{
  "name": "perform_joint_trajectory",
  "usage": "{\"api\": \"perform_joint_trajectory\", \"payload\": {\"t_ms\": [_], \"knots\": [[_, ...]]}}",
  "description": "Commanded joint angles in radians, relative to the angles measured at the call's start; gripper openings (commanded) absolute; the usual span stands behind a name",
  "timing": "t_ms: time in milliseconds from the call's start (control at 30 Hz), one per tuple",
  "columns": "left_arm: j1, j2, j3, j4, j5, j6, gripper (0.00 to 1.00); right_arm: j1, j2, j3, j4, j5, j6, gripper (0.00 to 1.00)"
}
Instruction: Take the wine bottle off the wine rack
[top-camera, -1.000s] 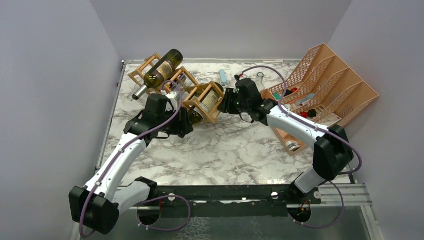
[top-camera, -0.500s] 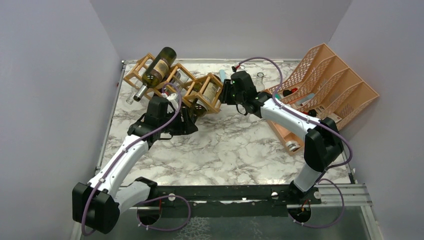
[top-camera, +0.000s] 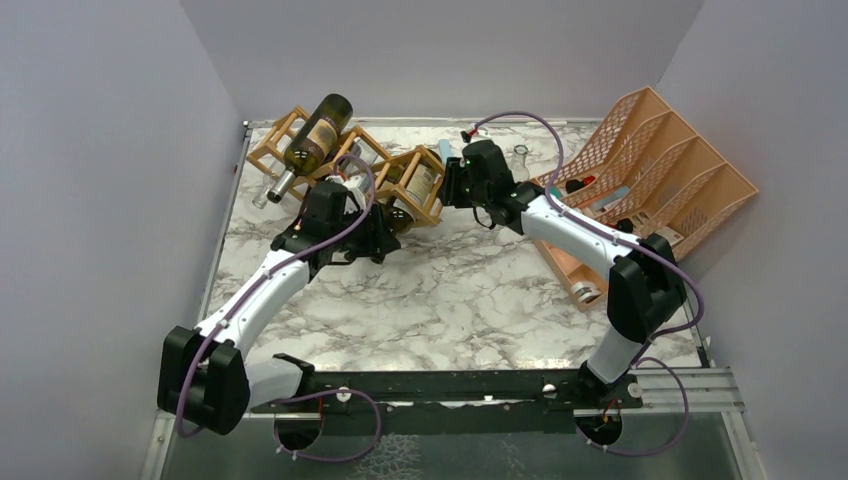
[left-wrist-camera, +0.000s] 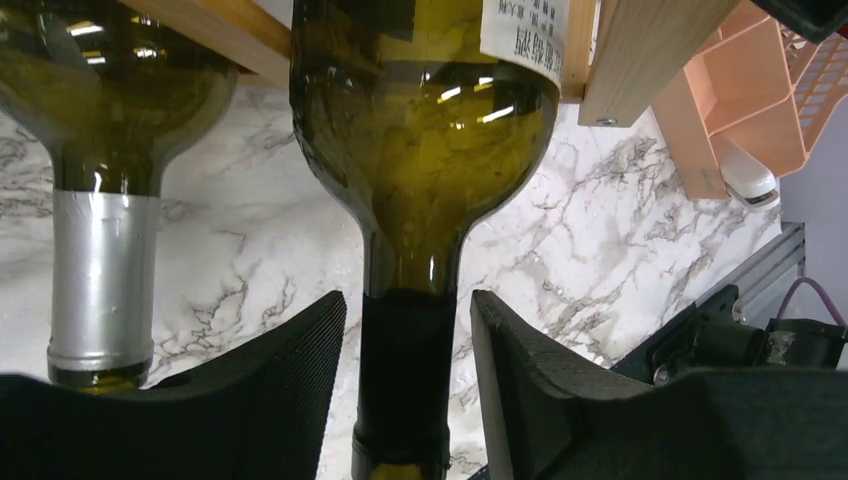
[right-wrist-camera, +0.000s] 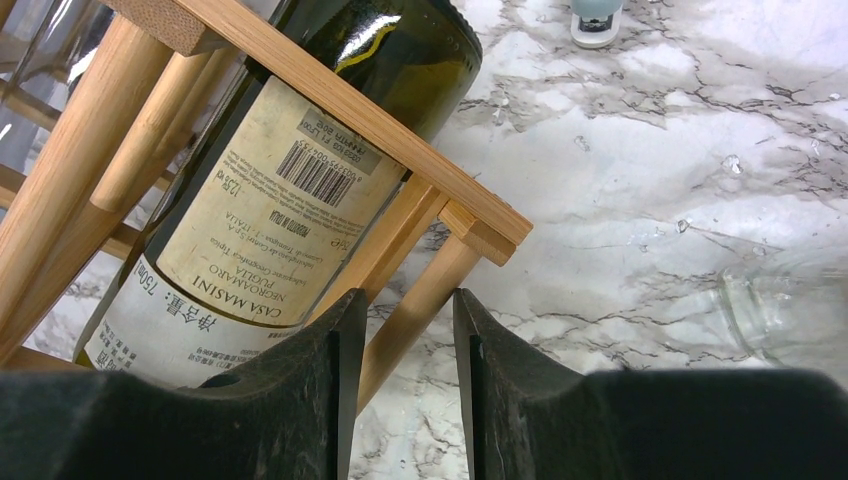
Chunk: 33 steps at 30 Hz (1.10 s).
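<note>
Here, the left hand (left-wrist-camera: 407, 300) is apart, its textured black fingers (left-wrist-camera: 290, 390) flanking the glossy green wine bottle (left-wrist-camera: 420, 150).

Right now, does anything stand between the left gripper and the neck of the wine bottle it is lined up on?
Nothing visible does. The wine bottle has its neck between the fingers of the open left gripper, with a narrow gap on each side. The silver-capped bottle lies beside it, outside the fingers.
</note>
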Motion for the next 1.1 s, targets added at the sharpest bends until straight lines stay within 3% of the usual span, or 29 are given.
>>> {"api": "perform_joint_trajectory", "payload": {"t_ms": [0,167,567,1067], "knots": [[0.002,0.027,0.029,0.098,-0.015,0.02,0.52,0.009,0.036,0.012,0.027,-0.05,-0.018,0.41],[0.002,0.047,0.021,0.161,0.002,0.016,0.46,0.009,0.036,0.013,0.03,-0.052,-0.018,0.41],[0.001,0.078,-0.02,0.208,0.026,0.066,0.44,0.009,0.049,0.022,0.036,-0.055,0.003,0.41],[0.002,-0.017,-0.103,0.158,0.032,0.067,0.17,0.009,0.064,0.041,0.024,-0.036,0.004,0.41]]}}
